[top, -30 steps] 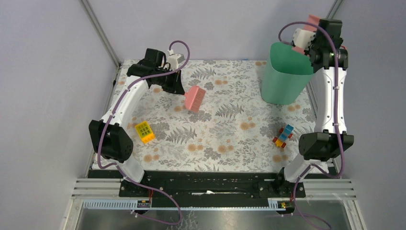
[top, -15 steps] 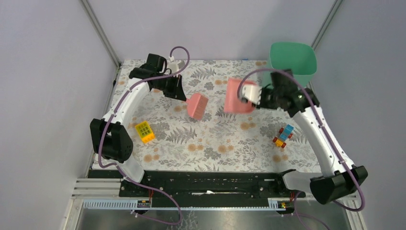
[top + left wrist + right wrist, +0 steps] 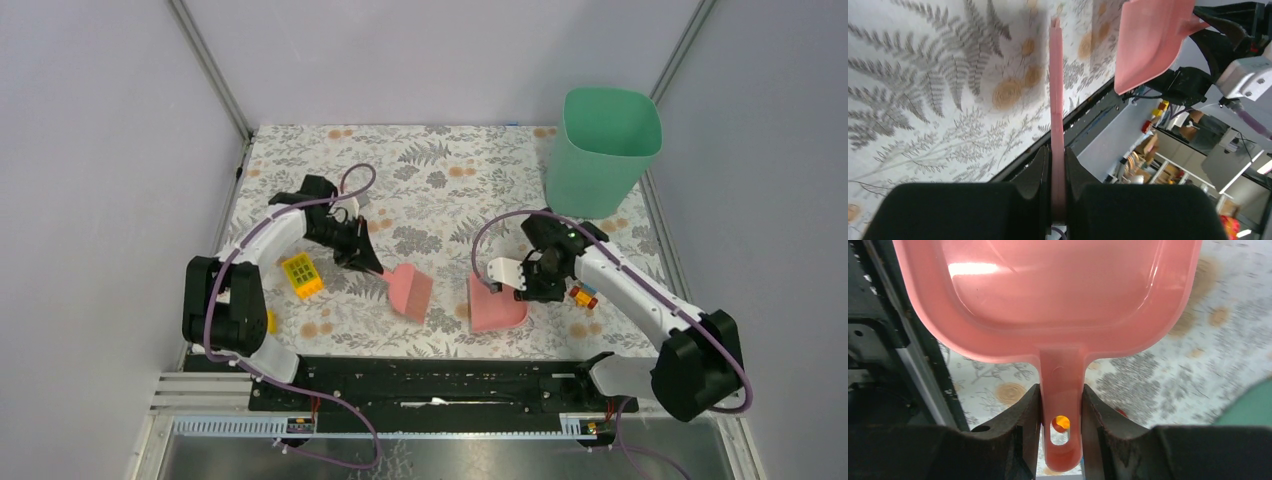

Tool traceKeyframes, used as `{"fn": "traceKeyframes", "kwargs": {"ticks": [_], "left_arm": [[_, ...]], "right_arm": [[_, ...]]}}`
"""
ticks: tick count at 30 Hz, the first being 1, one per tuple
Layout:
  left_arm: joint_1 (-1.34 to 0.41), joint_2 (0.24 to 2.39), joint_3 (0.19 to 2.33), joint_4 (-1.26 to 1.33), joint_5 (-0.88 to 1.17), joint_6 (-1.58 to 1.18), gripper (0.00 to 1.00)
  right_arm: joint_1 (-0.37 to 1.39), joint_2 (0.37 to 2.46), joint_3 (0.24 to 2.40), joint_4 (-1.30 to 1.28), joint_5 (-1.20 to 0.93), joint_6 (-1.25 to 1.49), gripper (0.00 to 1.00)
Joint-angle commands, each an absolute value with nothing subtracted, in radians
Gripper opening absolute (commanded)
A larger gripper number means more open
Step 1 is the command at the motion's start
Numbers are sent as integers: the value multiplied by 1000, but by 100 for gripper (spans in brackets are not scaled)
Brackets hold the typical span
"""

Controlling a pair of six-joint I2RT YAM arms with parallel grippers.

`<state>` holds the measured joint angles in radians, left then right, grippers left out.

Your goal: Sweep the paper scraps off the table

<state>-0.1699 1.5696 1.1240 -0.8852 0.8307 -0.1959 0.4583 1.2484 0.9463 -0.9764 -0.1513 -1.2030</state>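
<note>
Top external: left gripper [image 3: 371, 267] clamped pink plastic brush [image 3: 410, 292], right gripper [image 3: 519, 287] pink plastic dustpan [image 3: 492, 306]; I feared its arm bumping adjacent multicoloured toy-brick vehicle [image 3: 582, 295].

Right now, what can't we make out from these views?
Paper scraps: none visible in any view. The green bin hides its own bottom behind its wall, top view.
Toy-brick vehicle: partly under the right arm, top view.
Brush: edge-on in left wrist view, bristle contact unclear.
Dustpan: front lip cut off by the top edge, right wrist view.
</note>
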Motion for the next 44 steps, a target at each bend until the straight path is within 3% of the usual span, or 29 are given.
{"fn": "traceKeyframes", "kwargs": {"ticks": [1,3,7,10,11,12,14,17,18,26,32,37,44], "left_arm": [[-169,1511,1031,-834,868,-267,10],[-168,1512,999,-830,860,-271,18],[-167,1530,995,-840,759,-256,56],[-165,1543,1022,-855,653,-241,67],[-164,1546,1031,-861,620,-234,71],[-161,1548,1047,-868,589,-225,75],[-156,1549,1065,-878,532,-208,79],[-150,1550,1092,-889,453,-181,97],[-149,1548,1099,-890,424,-169,99],[-133,1540,1263,-856,315,-95,99],[-132,1565,1550,-847,226,-24,99],[-125,1508,1692,-791,234,-86,99],[-121,1520,1716,-767,258,-91,99]], "right_arm": [[508,1308,925,-924,-187,-1095,11],[521,1334,930,-884,-194,-1029,25],[541,1352,937,-821,-208,-913,53],[541,1340,950,-808,-225,-841,73],[541,1332,953,-808,-225,-827,92],[542,1325,957,-811,-222,-818,98],[541,1312,969,-815,-204,-800,99],[540,1307,1018,-814,-163,-743,99],[536,1308,1036,-809,-159,-715,99],[476,1435,1345,-728,-197,-386,100],[475,1514,1644,-599,-8,-233,99],[475,1596,1989,-642,114,-202,99],[475,1519,1819,-561,200,-175,99]]}}
